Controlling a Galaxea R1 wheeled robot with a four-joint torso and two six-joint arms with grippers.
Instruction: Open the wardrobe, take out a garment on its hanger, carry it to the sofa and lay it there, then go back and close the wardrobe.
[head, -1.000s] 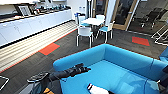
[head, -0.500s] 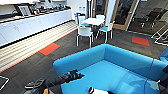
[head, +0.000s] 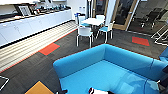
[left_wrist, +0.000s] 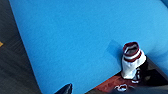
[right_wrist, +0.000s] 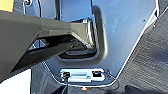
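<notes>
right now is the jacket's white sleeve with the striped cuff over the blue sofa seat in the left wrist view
Yes, the white sleeve with its maroon and white striped cuff shows against the blue sofa seat.

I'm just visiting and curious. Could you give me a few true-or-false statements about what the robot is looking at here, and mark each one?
1. The sofa is blue. True.
2. A green rug lies on the sofa's seat. False: the left wrist view shows a maroon and white garment over the seat.
3. White chairs stand around a table beyond the sofa. True.
4. The floor is all one colour. False: orange-red patches are set in the dark floor.
5. A long white counter runs along the wall. True.
</notes>
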